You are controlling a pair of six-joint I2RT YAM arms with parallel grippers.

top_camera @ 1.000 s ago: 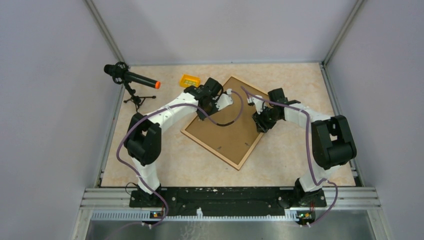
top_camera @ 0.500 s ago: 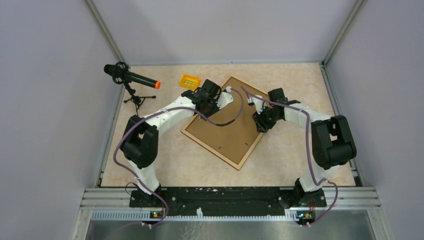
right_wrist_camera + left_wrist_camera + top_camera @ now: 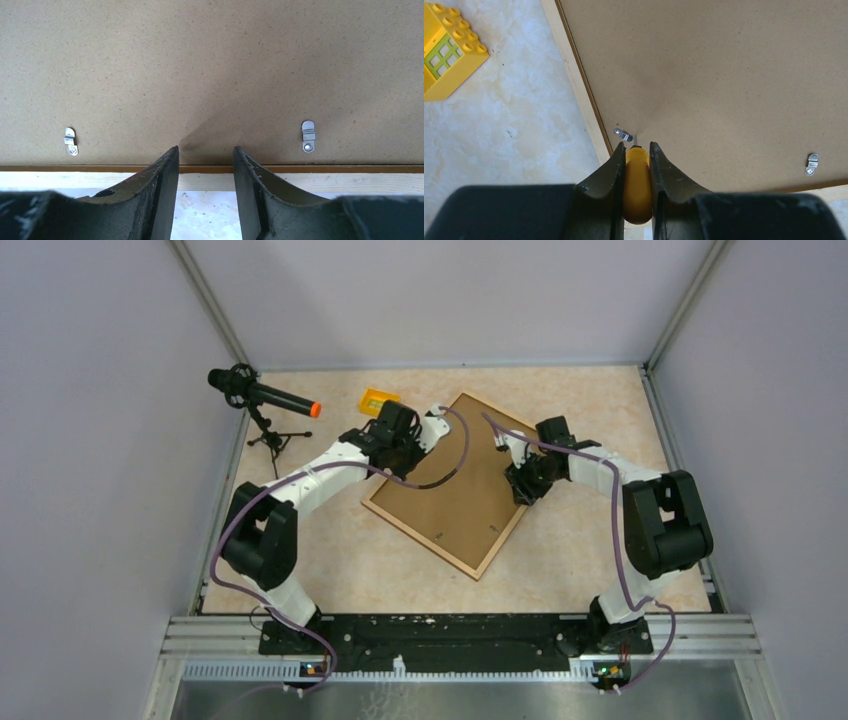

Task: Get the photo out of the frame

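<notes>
The frame (image 3: pixel 450 495), brown-rimmed, lies fibreboard back up, baring small metal clips (image 3: pixel 624 134); left gripper (image 3: pixel 637 146) pinches a yellow-handled screwdriver beside one, likely to turn it; right gripper (image 3: pixel 205 149) spread

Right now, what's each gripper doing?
Left gripper: closed on a yellow-handled screwdriver.
Right gripper: open, holding nothing, above the frame edge.

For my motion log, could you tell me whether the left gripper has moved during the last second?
Yes. Seen from above, the left gripper tilted, while its fingertips stayed nearly in place.
</notes>
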